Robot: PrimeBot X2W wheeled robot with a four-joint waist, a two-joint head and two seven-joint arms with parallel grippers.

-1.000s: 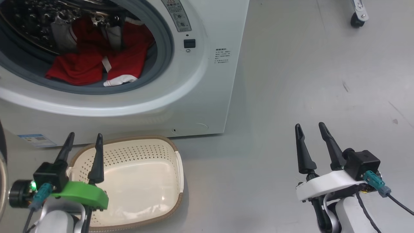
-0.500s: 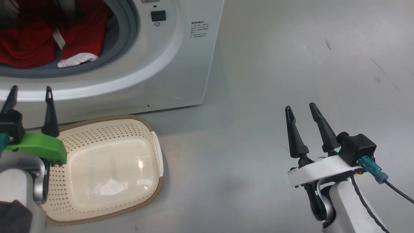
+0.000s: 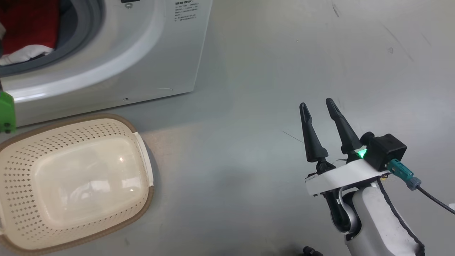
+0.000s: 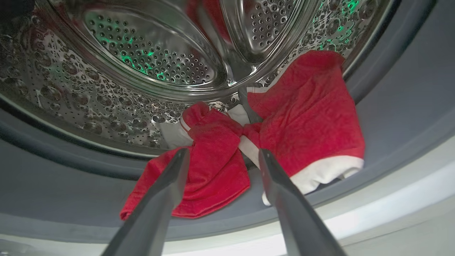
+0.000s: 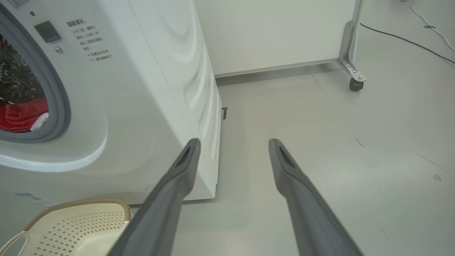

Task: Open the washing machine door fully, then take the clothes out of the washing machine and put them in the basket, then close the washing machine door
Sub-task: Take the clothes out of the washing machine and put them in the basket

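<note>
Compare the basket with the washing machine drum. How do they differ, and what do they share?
The basket is cream plastic with a brown rim; the washing machine drum is shiny steel. The basket is empty; the drum holds the red clothes. The basket sits on the floor opening upward; the drum opens to the front. Both have perforated walls.
</note>
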